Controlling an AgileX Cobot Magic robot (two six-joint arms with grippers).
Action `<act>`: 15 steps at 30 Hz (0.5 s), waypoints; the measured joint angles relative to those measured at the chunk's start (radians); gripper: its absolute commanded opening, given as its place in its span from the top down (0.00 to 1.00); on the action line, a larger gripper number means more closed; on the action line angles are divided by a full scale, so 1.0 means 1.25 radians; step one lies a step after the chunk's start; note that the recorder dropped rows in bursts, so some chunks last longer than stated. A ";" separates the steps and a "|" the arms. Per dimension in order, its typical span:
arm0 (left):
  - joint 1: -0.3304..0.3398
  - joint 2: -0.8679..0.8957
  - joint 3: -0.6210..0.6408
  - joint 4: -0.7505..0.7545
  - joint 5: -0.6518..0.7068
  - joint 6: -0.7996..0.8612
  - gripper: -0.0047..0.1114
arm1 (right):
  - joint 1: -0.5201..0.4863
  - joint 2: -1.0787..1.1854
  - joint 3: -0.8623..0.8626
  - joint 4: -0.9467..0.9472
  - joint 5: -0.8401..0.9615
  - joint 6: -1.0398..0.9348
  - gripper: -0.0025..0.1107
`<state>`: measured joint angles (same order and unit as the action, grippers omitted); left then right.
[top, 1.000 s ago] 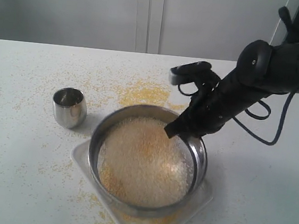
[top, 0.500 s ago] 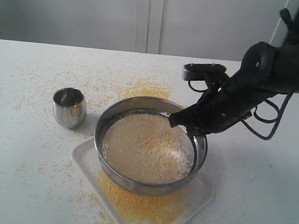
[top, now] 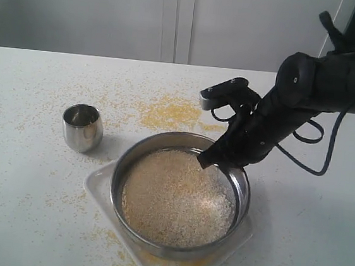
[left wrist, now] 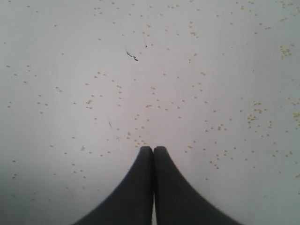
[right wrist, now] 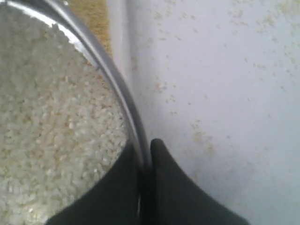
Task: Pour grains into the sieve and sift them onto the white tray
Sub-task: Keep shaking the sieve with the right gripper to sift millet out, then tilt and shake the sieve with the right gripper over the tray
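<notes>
The sieve (top: 163,145), a wide steel ring, hangs over the white tray (top: 99,182) and holds the whitish grains (top: 177,199). My right gripper (top: 210,158) is shut on the sieve's far-right rim. In the right wrist view the rim (right wrist: 110,70) runs between the black fingers (right wrist: 161,173), with rice grains (right wrist: 51,126) inside. Yellow meal lies on the tray under the sieve. My left gripper (left wrist: 153,149) is shut on nothing above the bare speckled table; it does not show in the exterior view.
A small shiny steel cup (top: 82,127) stands upright left of the sieve. A patch of spilled yellow meal (top: 170,113) lies on the table behind the sieve, and loose grains are scattered around the tray.
The sieve has been shaken: it shifted back and up half a second ago, then came forward and right again. The grains inside spread flatter. The left gripper's motion is unseen.
</notes>
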<state>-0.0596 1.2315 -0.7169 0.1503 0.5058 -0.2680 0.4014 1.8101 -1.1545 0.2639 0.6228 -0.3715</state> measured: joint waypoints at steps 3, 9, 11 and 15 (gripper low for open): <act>0.000 0.000 0.000 0.000 0.000 0.000 0.95 | -0.003 0.001 0.000 0.015 -0.027 0.067 0.98; 0.000 0.000 0.000 0.000 0.000 0.000 0.95 | 0.004 0.000 0.000 0.000 0.006 0.016 0.98; 0.000 0.000 0.000 0.000 0.000 0.000 0.95 | -0.007 0.001 0.000 0.016 -0.009 0.086 0.98; 0.000 0.000 0.000 0.000 0.000 0.000 0.95 | 0.000 -0.002 -0.005 0.051 -0.010 -0.056 0.98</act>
<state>-0.0596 1.2315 -0.7169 0.1503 0.5058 -0.2680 0.4009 1.8080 -1.1605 0.3274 0.6107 -0.4418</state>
